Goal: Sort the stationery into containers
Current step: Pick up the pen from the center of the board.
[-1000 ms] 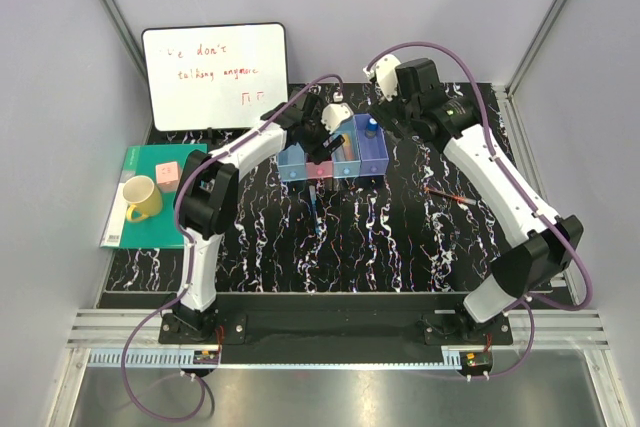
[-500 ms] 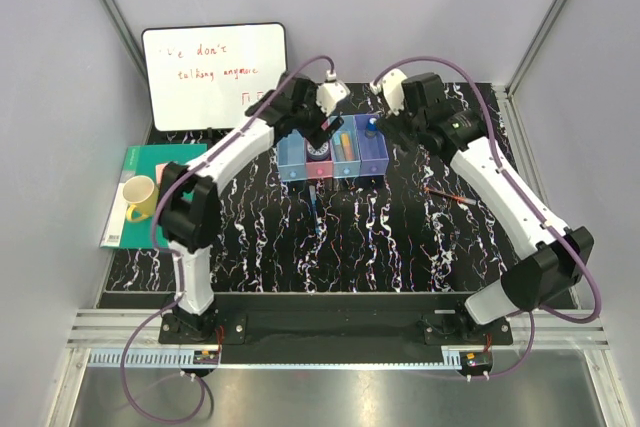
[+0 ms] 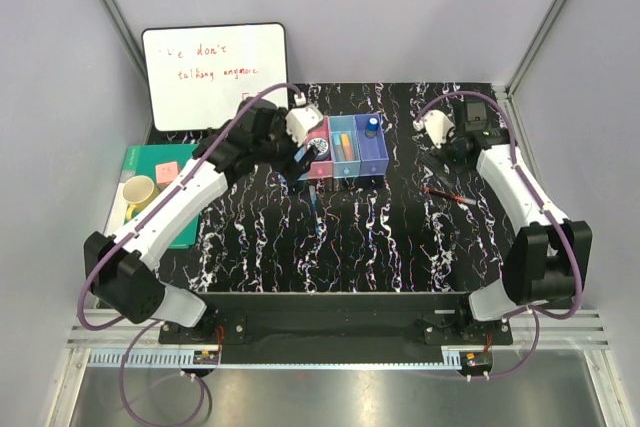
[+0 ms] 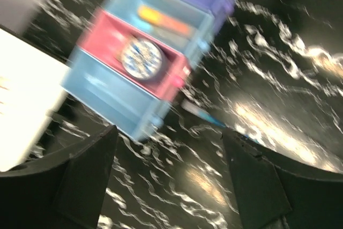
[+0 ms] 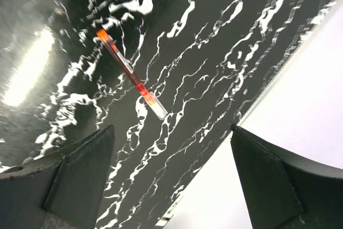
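Both arms pull back from the bins (image 3: 345, 169); 2 pens are not yet sorted.

A second ago both claws hung over the row of 4 bins. Now the left claw (image 4: 169, 186) has drawn back toward 7 o'clock of the row, jaws apart and holding nothing. The right claw (image 5: 171, 181) has swung out to 3 o'clock, also apart and empty, and looks down on the orange pen (image 5: 131, 76). The tape roll (image 4: 141, 58) lies in the pink bin, an orange-yellow stick (image 4: 163, 20) in the light blue one beside it, and the blue-capped cylinder (image 3: 372, 125) in the purple one. By my reading, those drops are done. The blue pen (image 3: 315, 209) lies on the table (image 3: 390, 247) at 6 o'clock of the bins, and the orange pen at 4 o'clock. The right claw seems set to take the orange pen next.
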You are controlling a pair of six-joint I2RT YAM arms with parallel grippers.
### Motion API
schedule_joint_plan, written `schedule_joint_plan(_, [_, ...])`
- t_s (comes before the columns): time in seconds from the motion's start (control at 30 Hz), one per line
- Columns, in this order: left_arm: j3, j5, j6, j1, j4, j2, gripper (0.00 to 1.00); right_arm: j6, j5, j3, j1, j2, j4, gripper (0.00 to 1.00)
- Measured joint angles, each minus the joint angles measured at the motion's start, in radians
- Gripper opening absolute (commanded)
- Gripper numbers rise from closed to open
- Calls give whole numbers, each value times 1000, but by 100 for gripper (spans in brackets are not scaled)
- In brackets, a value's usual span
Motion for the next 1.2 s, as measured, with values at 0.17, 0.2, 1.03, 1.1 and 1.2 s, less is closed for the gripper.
schedule_joint_plan(0.17, [-46, 5, -36, -9, -93, 2, 82, -125, -95, 0, -104, 82, 0, 93])
schedule_joint_plan(0.2, [-46, 5, -39, -9, -97, 2, 82, -143, -109, 0, -112, 96, -2, 93])
schedule_joint_plan(1.03, [-46, -16, 22, -9, -113, -22, 82, 128, -470, 157, -296, 292, -355, 80])
schedule_joint_plan(1.1, [-47, -20, 28, -9, -113, -23, 82, 127, -485, 157, -296, 309, -396, 80])
schedule_joint_plan(1.2, [-47, -26, 39, -9, -113, -24, 82, 127, -489, 156, -296, 336, -431, 79])
